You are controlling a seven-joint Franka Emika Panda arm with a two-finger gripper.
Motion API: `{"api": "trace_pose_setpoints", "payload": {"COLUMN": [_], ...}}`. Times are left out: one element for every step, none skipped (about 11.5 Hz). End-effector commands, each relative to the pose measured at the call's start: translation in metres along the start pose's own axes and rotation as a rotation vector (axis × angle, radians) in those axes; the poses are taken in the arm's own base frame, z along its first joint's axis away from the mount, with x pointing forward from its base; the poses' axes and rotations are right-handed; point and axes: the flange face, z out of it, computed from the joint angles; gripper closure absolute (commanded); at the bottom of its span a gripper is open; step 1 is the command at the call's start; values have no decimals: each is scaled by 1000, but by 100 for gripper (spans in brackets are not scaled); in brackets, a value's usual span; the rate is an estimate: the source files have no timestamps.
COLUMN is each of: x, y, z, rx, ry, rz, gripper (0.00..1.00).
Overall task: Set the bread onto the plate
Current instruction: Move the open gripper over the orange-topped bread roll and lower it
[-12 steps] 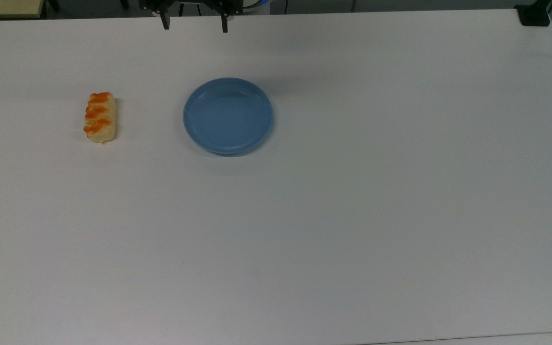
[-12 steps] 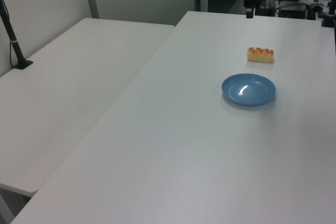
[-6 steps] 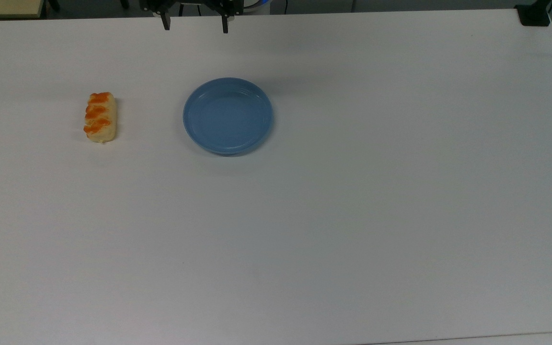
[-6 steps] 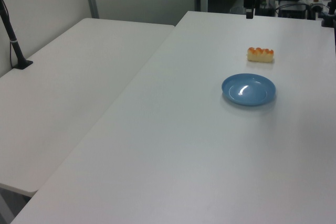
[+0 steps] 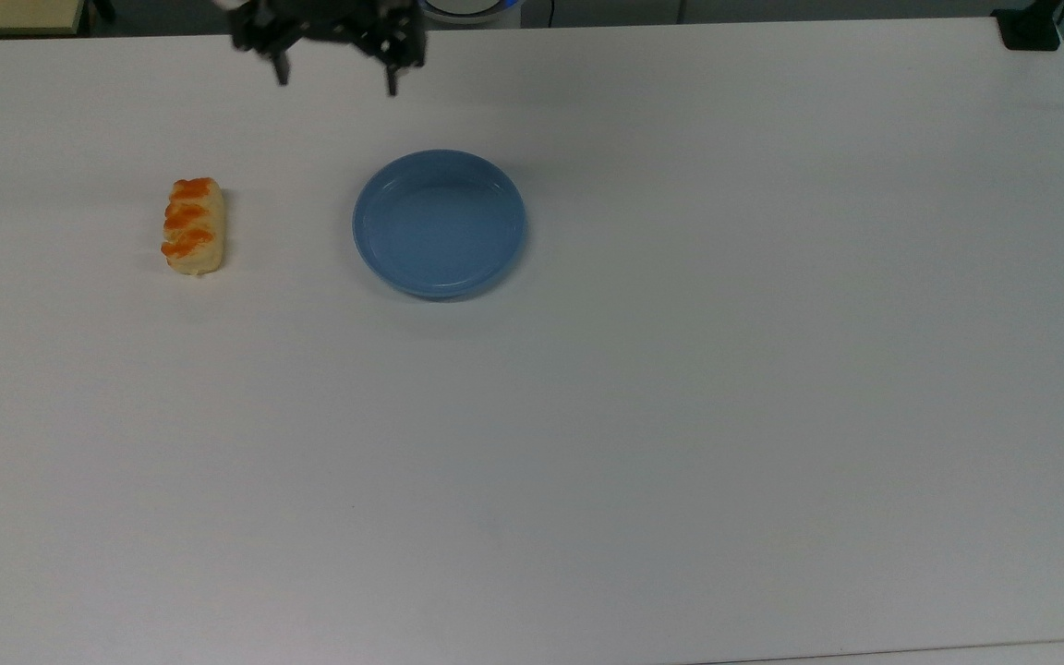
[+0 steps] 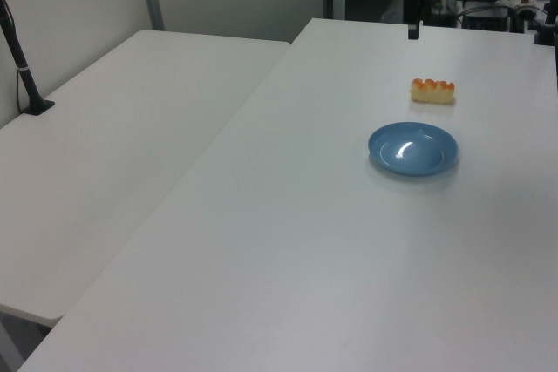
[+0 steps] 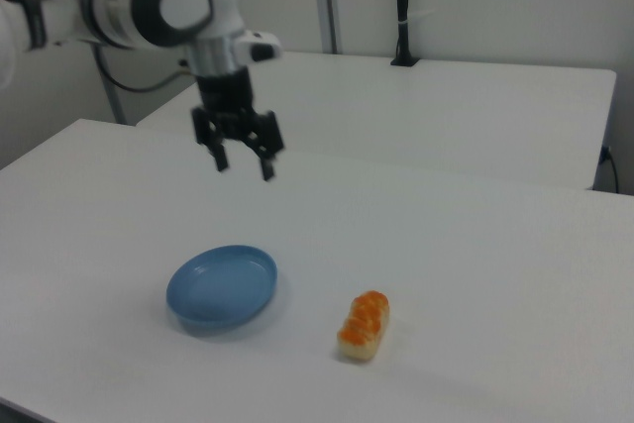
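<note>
Bread (image 5: 192,226) flat on the white table (image 5: 680,416), well to the top view's left of the blue plate (image 5: 439,223), and well apart from the gripper (image 5: 336,81) hovering above the far edge, fingers (image 7: 266,168) spread wide, holding nothing.

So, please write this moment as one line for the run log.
gripper: open, empty, above table | bread: on table, untouched | plate: empty | step: reaching, not yet grasped
</note>
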Motion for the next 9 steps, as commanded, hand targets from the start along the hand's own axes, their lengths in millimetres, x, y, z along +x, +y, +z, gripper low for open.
{"api": "trace_pose_setpoints", "payload": {"x": [-5, -8, -11, -12, -10, -6, -4, 1, 7], "y": [88, 117, 142, 160, 165, 167, 169, 170, 168], "z": [55, 74, 91, 110, 137, 161, 182, 203, 225], "rx": [-21, -30, -45, -59, -70, -86, -98, -112, -126], "ry": [14, 13, 22, 16, 1, 4, 3, -8, -23], "rz": [-36, -68, -86, -97, -105, -104, -106, -110, -117], "gripper": [0, 0, 0, 0, 0, 0, 0, 0, 0]}}
